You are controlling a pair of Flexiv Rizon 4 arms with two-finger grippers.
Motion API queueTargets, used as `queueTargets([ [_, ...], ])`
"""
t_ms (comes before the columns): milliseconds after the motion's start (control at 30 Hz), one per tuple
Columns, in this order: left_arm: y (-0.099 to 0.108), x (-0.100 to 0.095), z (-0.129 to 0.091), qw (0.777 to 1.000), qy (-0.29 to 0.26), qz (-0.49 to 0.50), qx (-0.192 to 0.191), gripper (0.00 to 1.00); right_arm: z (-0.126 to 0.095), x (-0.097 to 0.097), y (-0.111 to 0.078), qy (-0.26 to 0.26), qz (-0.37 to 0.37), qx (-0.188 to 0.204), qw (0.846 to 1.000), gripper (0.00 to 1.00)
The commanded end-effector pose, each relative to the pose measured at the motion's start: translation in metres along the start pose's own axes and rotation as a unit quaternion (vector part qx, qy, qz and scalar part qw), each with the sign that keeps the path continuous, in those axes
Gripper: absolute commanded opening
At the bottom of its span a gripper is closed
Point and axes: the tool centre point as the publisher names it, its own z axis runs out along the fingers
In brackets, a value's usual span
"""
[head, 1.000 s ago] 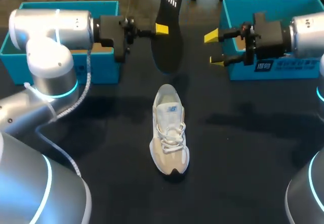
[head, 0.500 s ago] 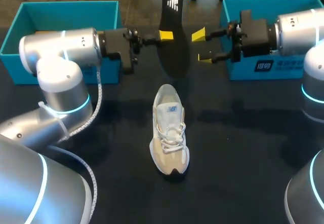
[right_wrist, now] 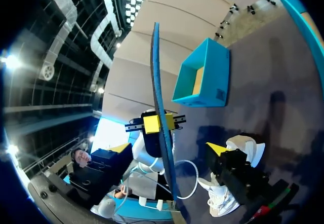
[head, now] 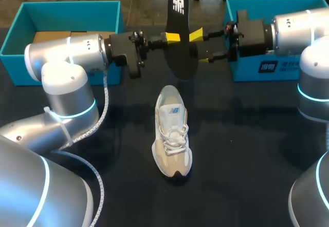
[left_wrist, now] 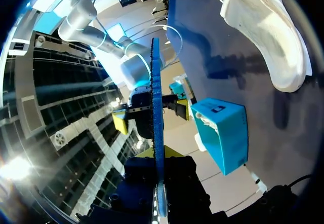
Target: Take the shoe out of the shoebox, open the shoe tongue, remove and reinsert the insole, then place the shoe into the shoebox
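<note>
A black insole (head: 181, 57) hangs upright above the table, behind the beige shoe (head: 172, 134), which stands on its sole on the dark table. My left gripper (head: 172, 37) is shut on the insole's left edge. The right gripper (head: 200, 47) is open, its yellow tips either side of the insole's right edge. In the right wrist view the insole (right_wrist: 161, 107) stands edge-on between my right gripper's (right_wrist: 168, 149) spread fingers. In the left wrist view the insole (left_wrist: 156, 107) rises edge-on out of my left gripper (left_wrist: 158, 163), with the shoe (left_wrist: 268, 36) off to one side.
Two blue shoeboxes stand open at the back. The left box (head: 72, 4) holds brown paper, and the right box (head: 277, 3) sits behind my right arm. The shoe has bare dark table on both sides and in front.
The left arm carried the insole to the right, toward the middle. The right gripper moved left until its fingers bracket the insole's edge. The shoe has not moved.
</note>
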Motion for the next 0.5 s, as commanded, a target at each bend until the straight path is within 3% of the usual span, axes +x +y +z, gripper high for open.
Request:
queueTargets([
  [33,-0.002,0.000,0.003,1.000,0.002,0.000,-0.001,0.00,0.005,-0.004,0.002,0.002,0.001,0.004,1.000,0.73],
  [67,-0.003,-0.001,0.003,1.000,0.002,-0.001,-0.001,0.00,0.007,-0.005,0.002,0.003,0.001,0.005,1.000,0.50],
  [100,-0.003,-0.001,0.004,1.000,0.001,-0.001,-0.001,0.00,0.007,-0.005,0.002,0.004,0.002,0.005,1.000,0.45],
  [500,-0.006,-0.003,0.014,1.000,-0.003,-0.001,-0.002,0.00,0.013,-0.007,0.001,0.013,0.001,0.007,1.000,0.36],
])
